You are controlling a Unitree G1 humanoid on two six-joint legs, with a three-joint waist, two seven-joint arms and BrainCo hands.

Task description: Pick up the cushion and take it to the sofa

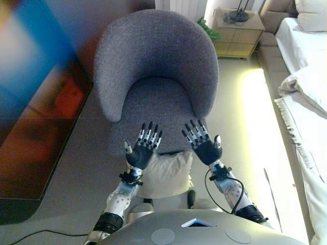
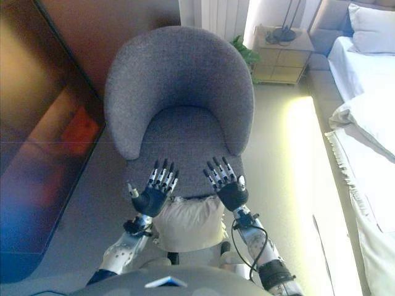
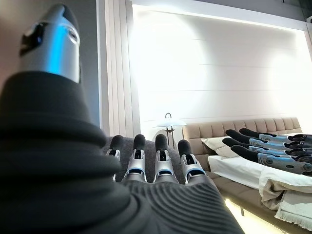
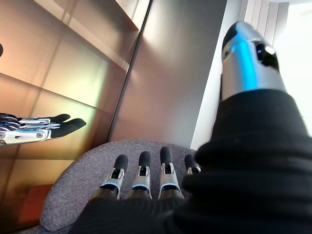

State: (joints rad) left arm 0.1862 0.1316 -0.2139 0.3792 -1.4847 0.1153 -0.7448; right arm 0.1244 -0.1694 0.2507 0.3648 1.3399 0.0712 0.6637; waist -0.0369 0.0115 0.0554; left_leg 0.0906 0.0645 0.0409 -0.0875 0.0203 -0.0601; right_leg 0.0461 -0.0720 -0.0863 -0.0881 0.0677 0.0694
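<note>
Left and right eye views: head-mounted stereo pair looking steeply down on the grey armchair, near the floor ahead; both share the chair, bedside cabinet and bed. Left wrist view: close along the left hand toward the bed. Right wrist view: close along the right hand toward the chair back.

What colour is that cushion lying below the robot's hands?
The cushion is plain cream-white, clearest in the right eye view.
</note>
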